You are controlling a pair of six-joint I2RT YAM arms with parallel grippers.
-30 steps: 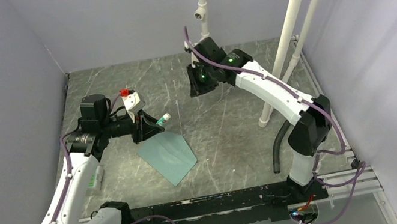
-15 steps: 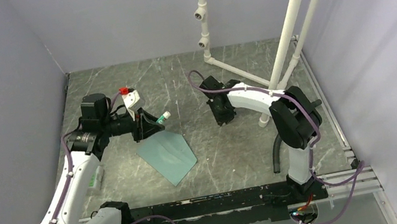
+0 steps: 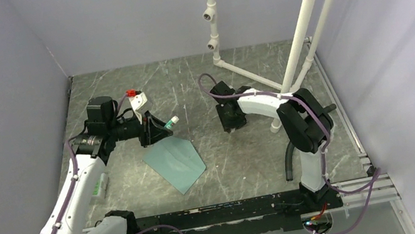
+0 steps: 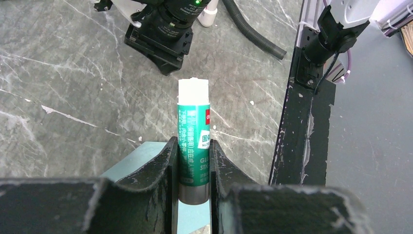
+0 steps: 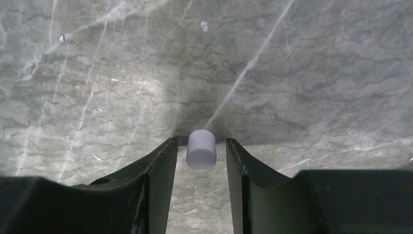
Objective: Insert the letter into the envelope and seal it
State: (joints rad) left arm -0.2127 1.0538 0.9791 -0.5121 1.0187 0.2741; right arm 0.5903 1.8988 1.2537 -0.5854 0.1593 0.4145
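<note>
The teal envelope point(image 3: 174, 164) lies flat on the table between the arms; one corner of the envelope point(image 4: 139, 155) shows under the left fingers. The letter is not in view. My left gripper point(image 3: 159, 129) hovers over the envelope's far corner, shut on a green glue stick point(image 4: 194, 131) whose white tip points away from it. My right gripper point(image 5: 200, 141) is low over the marble, open. A small white cap point(image 5: 201, 149) stands between its fingers with a gap on each side.
A green-and-white packet point(image 3: 99, 187) lies beside the left arm. A white pipe frame point(image 3: 303, 18) rises at the back right, with a black hose point(image 3: 291, 154) near its foot. A black rail point(image 3: 227, 212) runs along the near edge. Grey walls enclose the table.
The right arm has come down from high at the back to the table, and its jaws have parted, freeing the white cap. The left arm and glue stick have barely moved.
</note>
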